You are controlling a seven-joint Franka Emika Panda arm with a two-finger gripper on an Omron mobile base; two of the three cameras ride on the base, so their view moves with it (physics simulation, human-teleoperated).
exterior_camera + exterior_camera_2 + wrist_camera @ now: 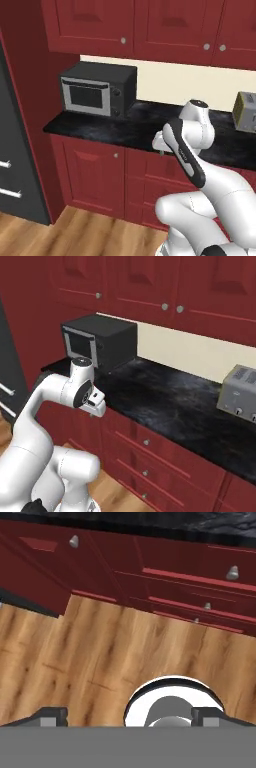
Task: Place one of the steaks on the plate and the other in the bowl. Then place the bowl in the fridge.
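Note:
The steaks, the bowl and the plate are out of view. The fridge (10, 150) is a dark grey front with silver bar handles at the left edge, and a strip of it (7, 356) also edges the right base view. My arm is folded in front of the counter, with the gripper (160, 146) (93, 410) hanging just before the counter edge and pointing down. In the hand view the gripper (130, 716) is open, its two dark fingertips (50, 715) far apart with nothing between them, above the wooden floor (100, 657).
A black counter (115, 127) carries a dark microwave (97, 90) (97, 341) at the left and a silver toaster (245, 112) (239, 390) at the right. Red wall cabinets (130, 25) hang above, and red drawers (150, 451) (200, 587) sit below.

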